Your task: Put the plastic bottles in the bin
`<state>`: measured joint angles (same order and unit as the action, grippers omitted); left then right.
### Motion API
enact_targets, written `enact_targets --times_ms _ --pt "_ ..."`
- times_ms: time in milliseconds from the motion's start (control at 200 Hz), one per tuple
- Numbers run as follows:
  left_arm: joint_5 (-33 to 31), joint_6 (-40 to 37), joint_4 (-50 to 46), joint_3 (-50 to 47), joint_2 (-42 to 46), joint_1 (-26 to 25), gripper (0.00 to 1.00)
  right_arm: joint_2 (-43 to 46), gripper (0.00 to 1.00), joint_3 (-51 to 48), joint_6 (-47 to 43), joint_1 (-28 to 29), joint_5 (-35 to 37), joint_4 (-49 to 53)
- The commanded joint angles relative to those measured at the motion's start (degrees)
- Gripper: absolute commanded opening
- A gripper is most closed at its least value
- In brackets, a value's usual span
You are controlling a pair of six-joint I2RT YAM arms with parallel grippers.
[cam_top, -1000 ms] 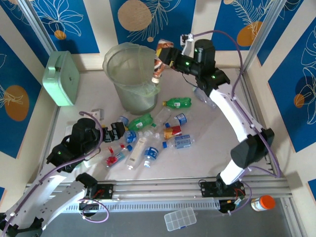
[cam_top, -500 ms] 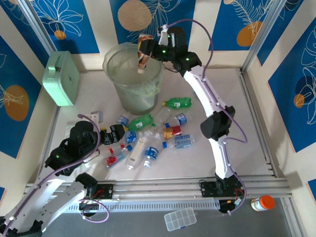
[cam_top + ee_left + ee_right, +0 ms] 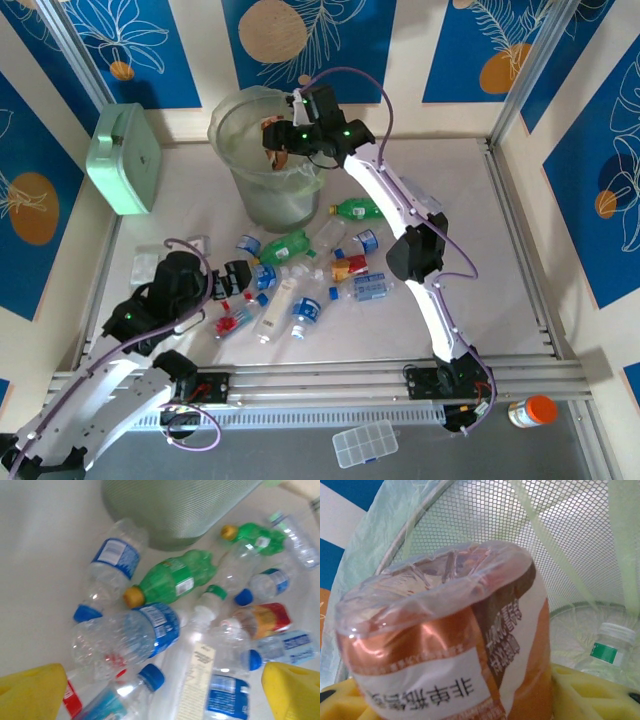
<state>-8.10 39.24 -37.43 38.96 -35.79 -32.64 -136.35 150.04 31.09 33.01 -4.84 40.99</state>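
Since half a second ago our right arm has swung further left and dipped, so the right pincer [image 3: 284, 140] now sits in the mouth of the bin [image 3: 262, 205] rather than over its far rim. It pinches a brown bottle [image 3: 445, 650] by the body. The bottle's crumpled clear base faces the wrist camera, and a copper, brown and white label wraps it. Below it, on the bin floor, lies a white-capped bottle [image 3: 609, 647] with a green label.

We see the bin near the far edge of the bench [image 3: 470, 250], left of centre, and a mint box [image 3: 125, 160] leaning at the far-left corner. The loose bottles [image 3: 300, 275], clear with blue or red labels plus two green ones, lie in a heap mid-bench, just in front of the bin. Open surface runs from the heap to the right edge.

Our left pincer [image 3: 232, 272] hovers at the heap's left side, its yellow fingers [image 3: 30, 692] spread wide and gripping nothing.
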Motion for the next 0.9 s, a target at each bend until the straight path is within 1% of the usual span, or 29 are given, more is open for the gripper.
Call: enact_targets --times_ms 0,240,355,705,795,895 --pt "-4.05 2.59 -2.62 -1.75 -2.23 -0.03 0.99 -0.30 0.62 0.17 -2.77 0.16 1.74 1.28" --pt "-4.10 2.39 -1.35 -2.80 -3.57 0.04 0.99 0.21 0.71 1.82 -3.66 0.38 2.45 2.05" --pt "-4.29 2.37 -1.83 -2.58 -3.67 0.13 0.99 0.89 0.73 2.48 -4.06 0.41 2.29 2.20" --pt "-4.24 -0.03 -3.68 1.21 -2.82 0.12 0.99 4.69 0.73 5.05 -4.55 0.42 1.20 2.72" --pt "-2.56 -2.02 -3.45 3.09 -2.23 0.17 0.99 7.20 0.73 5.02 -4.64 0.38 1.10 3.11" --pt "0.89 -5.32 -2.16 5.14 -1.50 0.12 1.00 11.04 0.72 3.76 -4.55 0.43 1.06 4.03"
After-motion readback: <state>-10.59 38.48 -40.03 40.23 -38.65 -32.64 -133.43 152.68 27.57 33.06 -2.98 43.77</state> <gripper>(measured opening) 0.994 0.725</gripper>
